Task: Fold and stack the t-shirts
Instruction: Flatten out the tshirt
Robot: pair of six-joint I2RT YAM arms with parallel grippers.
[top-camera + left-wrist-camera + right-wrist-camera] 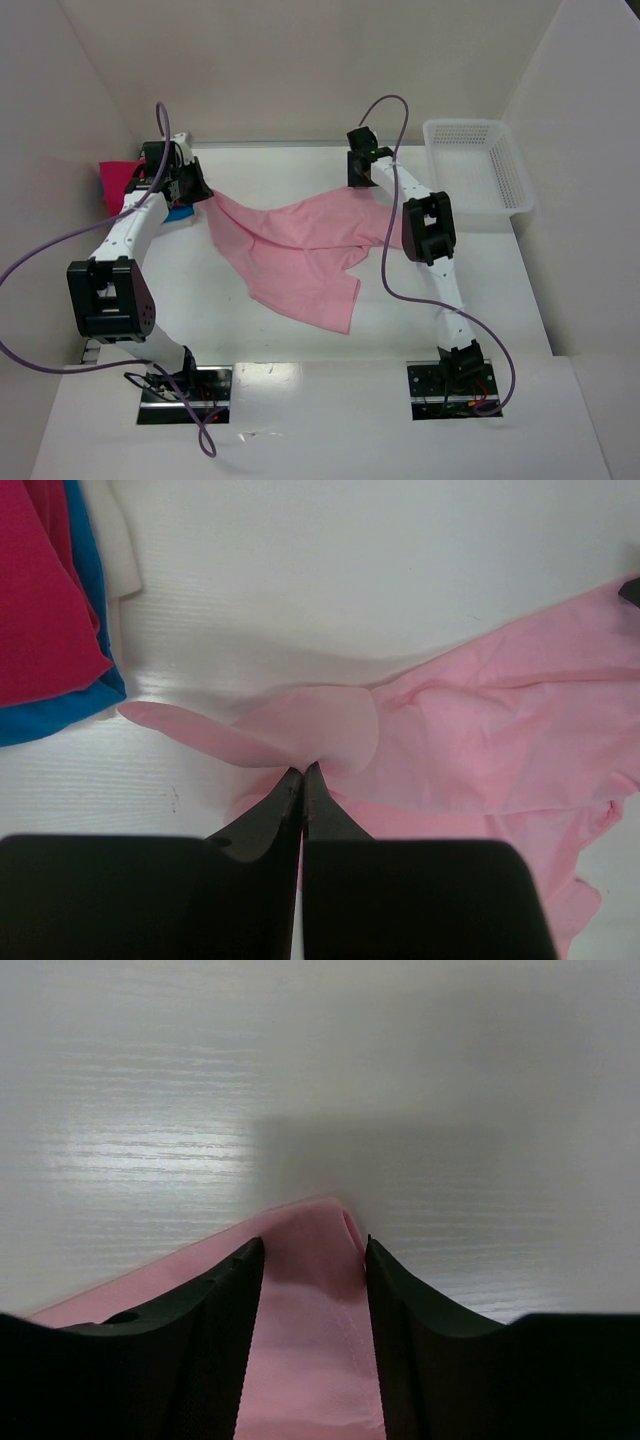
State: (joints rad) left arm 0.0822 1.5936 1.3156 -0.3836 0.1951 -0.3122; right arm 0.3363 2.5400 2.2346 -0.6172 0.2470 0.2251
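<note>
A light pink t-shirt (300, 250) lies crumpled across the far middle of the table, stretched between both grippers. My left gripper (192, 190) is shut on its left edge, and the left wrist view shows the closed tips (303, 770) pinching a fold of the pink cloth (480, 730). My right gripper (358, 178) is at the shirt's far right corner. In the right wrist view its jaws (312, 1245) stand apart with pink cloth (310, 1340) filling the gap. Folded magenta (118, 178) and blue (180, 213) shirts are stacked at the far left, just left of the left gripper; the stack also shows in the left wrist view, magenta (40, 590) over blue (60, 715).
A white plastic mesh basket (480, 210) stands at the far right of the table. White walls enclose the table at the left, back and right. A folded white cloth (115, 540) lies at the bottom of the folded stack.
</note>
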